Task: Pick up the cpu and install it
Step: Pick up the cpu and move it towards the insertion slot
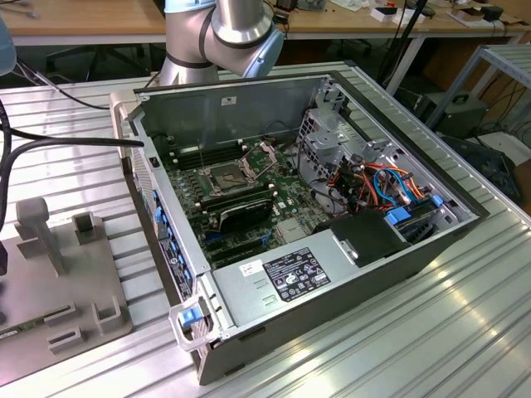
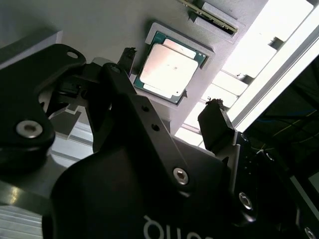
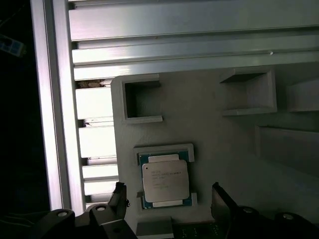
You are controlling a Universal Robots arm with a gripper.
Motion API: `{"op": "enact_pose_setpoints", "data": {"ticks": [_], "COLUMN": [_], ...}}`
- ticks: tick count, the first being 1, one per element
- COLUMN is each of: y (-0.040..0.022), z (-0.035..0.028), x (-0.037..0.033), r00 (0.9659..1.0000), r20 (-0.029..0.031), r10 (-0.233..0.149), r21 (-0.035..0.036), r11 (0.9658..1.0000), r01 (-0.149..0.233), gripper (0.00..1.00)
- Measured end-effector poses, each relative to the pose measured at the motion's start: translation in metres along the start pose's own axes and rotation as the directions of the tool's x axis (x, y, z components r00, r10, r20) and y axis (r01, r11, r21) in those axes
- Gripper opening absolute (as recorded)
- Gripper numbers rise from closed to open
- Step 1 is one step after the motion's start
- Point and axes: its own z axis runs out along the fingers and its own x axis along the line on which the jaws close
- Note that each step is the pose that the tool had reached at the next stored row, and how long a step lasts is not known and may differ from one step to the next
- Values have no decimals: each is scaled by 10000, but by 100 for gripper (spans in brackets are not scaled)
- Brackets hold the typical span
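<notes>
The robot's silver-grey cylindrical metal arm (image 1: 236, 25) carried pale blue joint caps (image 1: 265, 53) in the exterior view. Its matte black two-fingered gripper (image 2: 172, 82), seen in the second wrist view, was built of broad rounded links fastened with bright silver round-headed screws (image 2: 180, 174), ended in narrow black fingers (image 2: 217, 127) with rough tips, and bore partial white lettering (image 2: 164, 229) across its body.
</notes>
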Motion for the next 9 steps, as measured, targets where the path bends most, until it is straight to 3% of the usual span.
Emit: {"op": "enact_pose_setpoints", "data": {"ticks": [9], "y": [0], "z": [64], "x": [1], "r00": [10000], "r20": [-3], "r10": [0], "r21": [2], "r11": [10000], "r01": [0], "gripper": [78]}}
